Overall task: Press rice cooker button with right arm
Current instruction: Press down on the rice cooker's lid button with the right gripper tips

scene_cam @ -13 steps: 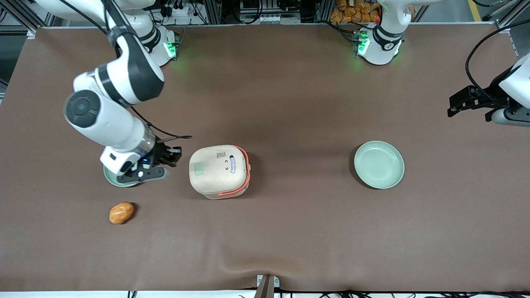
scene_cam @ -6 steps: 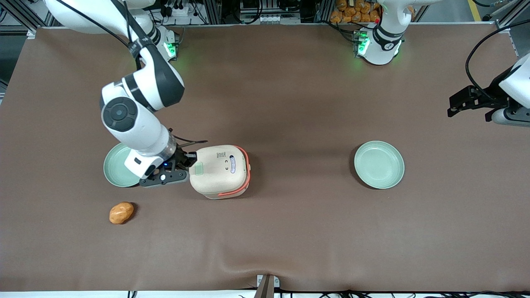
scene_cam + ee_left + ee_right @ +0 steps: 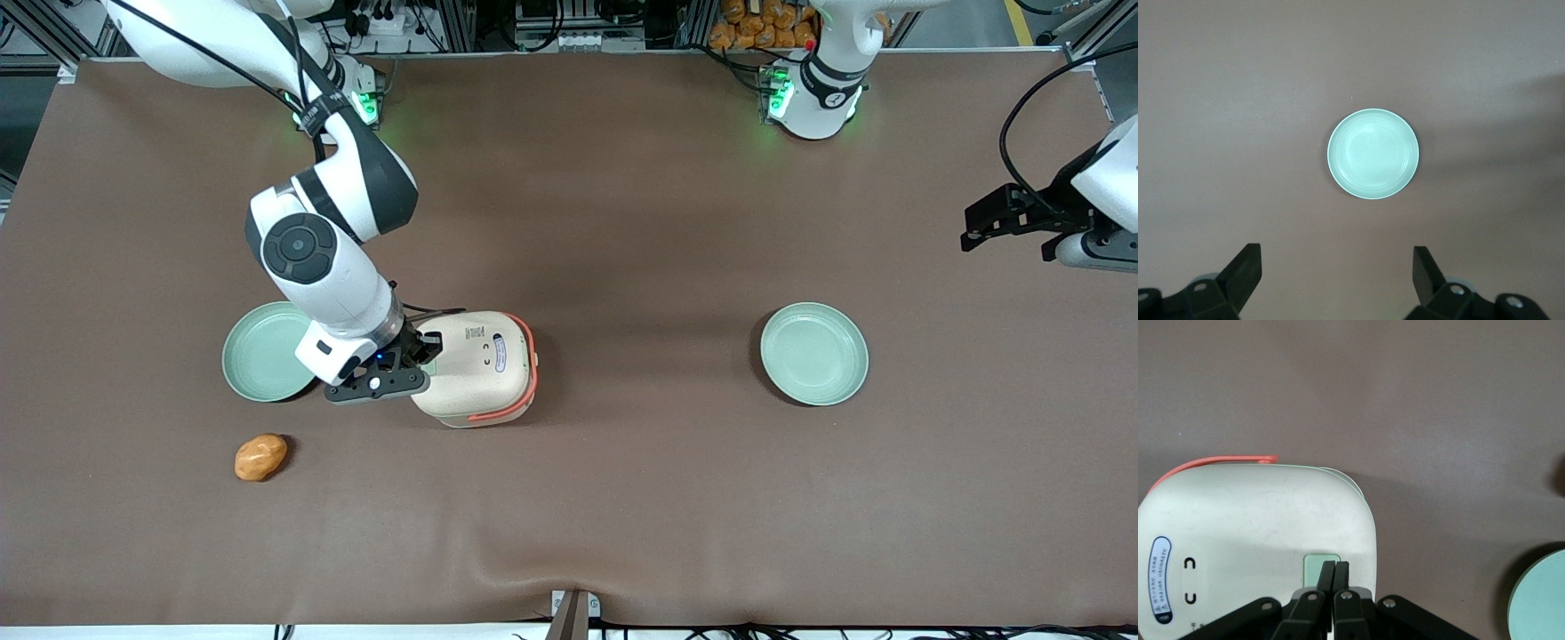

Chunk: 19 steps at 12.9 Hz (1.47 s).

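The rice cooker stands on the brown table with its cream lid closed and an orange-red band along one edge. Its pale green button sits on the lid near the rim. My right arm reaches down over that end of the cooker. The gripper is shut with nothing held, and its joined fingertips lie over the button; whether they touch it I cannot tell.
A pale green plate lies beside the cooker toward the working arm's end, partly under the arm. An orange-brown bun sits nearer the front camera than that plate. A second green plate lies toward the parked arm's end.
My right arm has swung from above the green plate over to the cooker. The gripper now covers the lid's green button. The cooker has not moved.
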Motion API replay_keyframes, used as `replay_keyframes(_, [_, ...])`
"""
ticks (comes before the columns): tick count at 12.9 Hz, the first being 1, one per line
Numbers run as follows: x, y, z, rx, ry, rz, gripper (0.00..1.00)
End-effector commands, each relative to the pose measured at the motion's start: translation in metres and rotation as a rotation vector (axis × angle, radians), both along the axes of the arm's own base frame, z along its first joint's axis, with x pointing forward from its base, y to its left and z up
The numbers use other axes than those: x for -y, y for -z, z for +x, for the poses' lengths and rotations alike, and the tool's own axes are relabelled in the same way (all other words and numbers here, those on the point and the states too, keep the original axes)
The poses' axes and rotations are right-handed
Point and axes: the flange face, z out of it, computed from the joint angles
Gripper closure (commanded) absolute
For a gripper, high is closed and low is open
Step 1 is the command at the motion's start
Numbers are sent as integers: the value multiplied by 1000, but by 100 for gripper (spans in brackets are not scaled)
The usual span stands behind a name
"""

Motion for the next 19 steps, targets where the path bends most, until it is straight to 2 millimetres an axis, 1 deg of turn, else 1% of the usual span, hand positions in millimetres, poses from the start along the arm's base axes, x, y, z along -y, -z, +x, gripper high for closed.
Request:
replay_keyframes(1, [-10, 5, 3, 16, 0, -12, 95])
replay_keyframes(5, [-11, 14, 4, 14, 0, -3, 95])
replay_keyframes(10, [-17, 25, 2, -1, -11, -7, 94])
replay_keyframes(12, [-18, 33, 1, -10, -17, -15, 94])
replay_keyframes(15, [-20, 49, -5, -8, -27, -9, 94])
replay_keyframes(19, [-20, 65, -11, -19, -39, -18, 94])
